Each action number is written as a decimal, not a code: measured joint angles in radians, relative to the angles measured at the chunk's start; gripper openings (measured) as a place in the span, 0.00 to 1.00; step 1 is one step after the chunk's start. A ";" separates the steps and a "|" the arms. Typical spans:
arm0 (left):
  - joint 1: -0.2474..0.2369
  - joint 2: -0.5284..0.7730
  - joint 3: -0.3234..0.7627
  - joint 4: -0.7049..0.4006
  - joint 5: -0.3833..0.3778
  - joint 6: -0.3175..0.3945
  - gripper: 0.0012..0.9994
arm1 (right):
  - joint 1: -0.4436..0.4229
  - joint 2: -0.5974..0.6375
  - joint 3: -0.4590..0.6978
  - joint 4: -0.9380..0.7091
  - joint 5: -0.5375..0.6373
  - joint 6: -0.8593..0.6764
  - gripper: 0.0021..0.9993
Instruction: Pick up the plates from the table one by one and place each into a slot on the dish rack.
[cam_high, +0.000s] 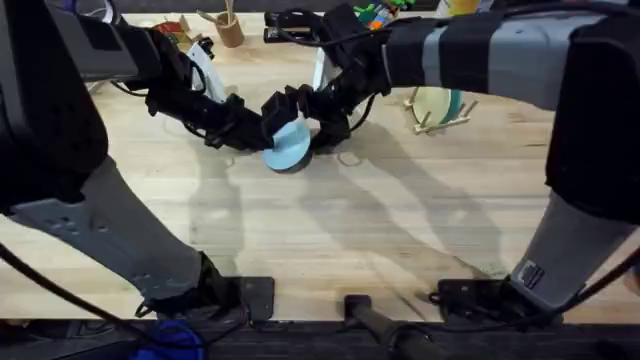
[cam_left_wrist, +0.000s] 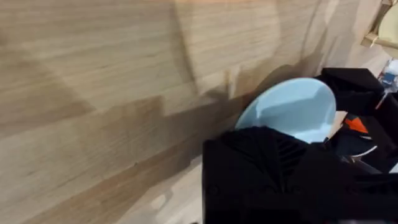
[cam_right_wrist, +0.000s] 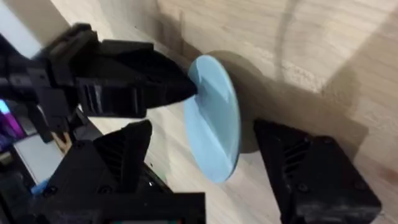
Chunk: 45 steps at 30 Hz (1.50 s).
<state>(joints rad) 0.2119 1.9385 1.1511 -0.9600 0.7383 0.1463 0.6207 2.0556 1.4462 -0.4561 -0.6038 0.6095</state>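
Close under the overhead camera we see both arms reaching to table (cam_high: 330, 240) centre, where our left gripper (cam_high: 268, 135) pinches the tilted light blue plate (cam_high: 288, 146), dish rack (cam_high: 440, 110) at two o'clock; from the right wrist, our right gripper (cam_right_wrist: 205, 168) stands spread around that plate (cam_right_wrist: 214, 124).

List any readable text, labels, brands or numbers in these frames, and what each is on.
None readable.
Light blue plate: plain, no print.
Dish rack and the plates in it: no markings visible.
Table: bare wood grain, no labels.
Left claw and right claw: black, no legible lettering.
Clutter along the table's far edge: too small and blurred to tell whether it carries text.
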 joint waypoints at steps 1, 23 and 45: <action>0.000 0.000 0.000 0.000 0.000 0.000 0.04 | -0.001 0.000 0.003 0.001 0.000 0.008 1.00; 0.000 0.000 0.000 0.001 0.000 0.000 0.04 | 0.001 0.024 0.006 0.003 0.001 0.041 0.52; 0.001 0.000 0.004 -0.016 0.006 0.000 0.04 | -0.024 0.026 0.012 -0.024 -0.075 0.027 0.03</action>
<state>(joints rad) 0.2134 1.9381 1.1549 -0.9762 0.7443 0.1467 0.5967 2.0811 1.4578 -0.4803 -0.6787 0.6360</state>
